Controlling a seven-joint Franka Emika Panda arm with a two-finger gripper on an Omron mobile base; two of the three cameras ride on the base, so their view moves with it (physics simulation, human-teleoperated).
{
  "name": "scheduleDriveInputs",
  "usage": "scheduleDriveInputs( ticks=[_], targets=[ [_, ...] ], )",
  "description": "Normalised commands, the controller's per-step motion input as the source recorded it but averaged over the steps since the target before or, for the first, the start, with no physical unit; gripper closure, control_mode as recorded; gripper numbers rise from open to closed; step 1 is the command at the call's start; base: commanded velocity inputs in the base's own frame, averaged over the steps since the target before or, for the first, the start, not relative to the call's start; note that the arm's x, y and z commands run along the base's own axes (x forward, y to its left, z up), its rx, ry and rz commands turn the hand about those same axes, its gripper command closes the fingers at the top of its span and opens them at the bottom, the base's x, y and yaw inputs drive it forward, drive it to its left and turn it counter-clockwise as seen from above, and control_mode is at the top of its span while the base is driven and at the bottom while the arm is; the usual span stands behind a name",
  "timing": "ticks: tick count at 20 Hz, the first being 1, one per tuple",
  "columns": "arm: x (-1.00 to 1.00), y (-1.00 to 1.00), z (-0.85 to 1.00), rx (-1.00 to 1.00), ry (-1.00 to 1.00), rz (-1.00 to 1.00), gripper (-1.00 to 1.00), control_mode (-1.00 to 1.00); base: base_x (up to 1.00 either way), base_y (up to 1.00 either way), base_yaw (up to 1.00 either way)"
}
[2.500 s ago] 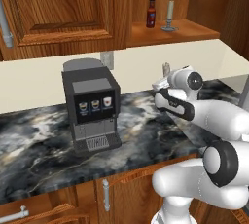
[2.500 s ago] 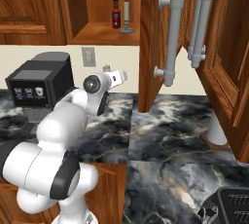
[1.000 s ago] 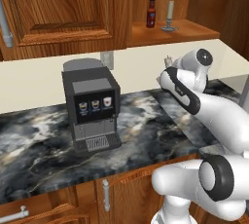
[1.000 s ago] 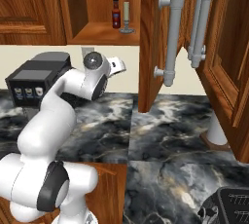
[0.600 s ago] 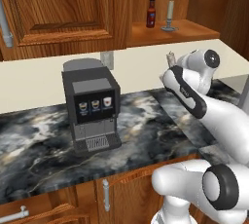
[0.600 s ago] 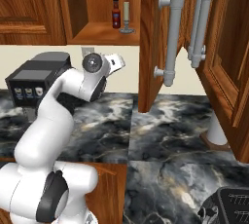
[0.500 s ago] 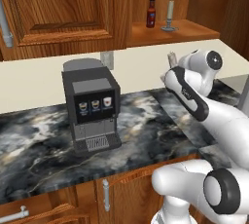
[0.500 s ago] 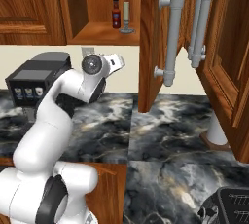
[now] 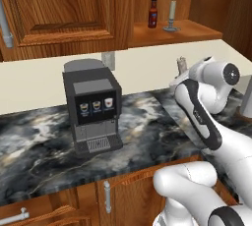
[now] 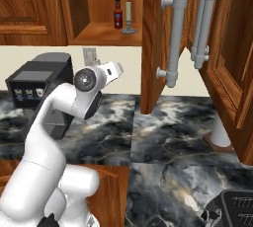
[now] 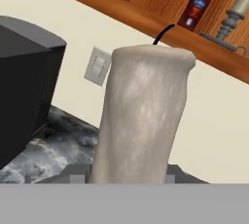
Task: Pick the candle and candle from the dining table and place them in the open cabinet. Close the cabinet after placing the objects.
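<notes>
Gripper (image 11: pixel 127 179): closed partway on the stubby candle (image 11: pixel 141 116); held upright at its base, frame centre in the hand view
Handling: judged rigid, light, waxy-smooth; grip low on the body, squarely; wick fragile
Stick candle (image 10: pixel 128 18): on the cabinet shelf (image 10: pixel 106 37), upper centre, beside the black-capped bottle (image 10: pixel 118 13)
Cabinet door (image 10: pixel 154 33): open

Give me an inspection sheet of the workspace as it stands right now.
Surface: black marbled stone counter, bare beside the machine.
Job's things: stubby beige-grey candle in the pincer; thin cream stick candle on a grey base already on the open wooden cabinet's shelf.
Clutter: small red bottle with a black cap beside the stick candle; black coffee machine.
Pincer: shut on the stubby candle.
Cables: nothing seen.
Surroundings: cabinet door open; wall outlet.
</notes>
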Motion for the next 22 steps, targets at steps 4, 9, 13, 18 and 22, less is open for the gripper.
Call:
scheduleDriveInputs(
  ticks=[4, 9, 13, 18, 22],
  targets=[
    [-0.56, 0.0, 0.35, 0.0, -0.01, 0.0, 1.0, -1.0, 0.0, 0.0, 0.0],
    [-0.34, 0.0, 0.36, 0.0, 0.0, 0.0, 1.0, -1.0, 0.0, 0.0, 0.0],
    [-0.26, 0.0, 0.36, 0.0, 0.0, 0.0, 1.0, -1.0, 0.0, 0.0, 0.0],
    [-0.07, 0.0, 0.4, 0.0, 0.0, 0.0, 1.0, -1.0, 0.0, 0.0, 0.0],
    [0.0, 0.0, 0.45, 0.0, 0.0, 0.0, 1.0, -1.0, 0.0, 0.0, 0.0]
  ],
)
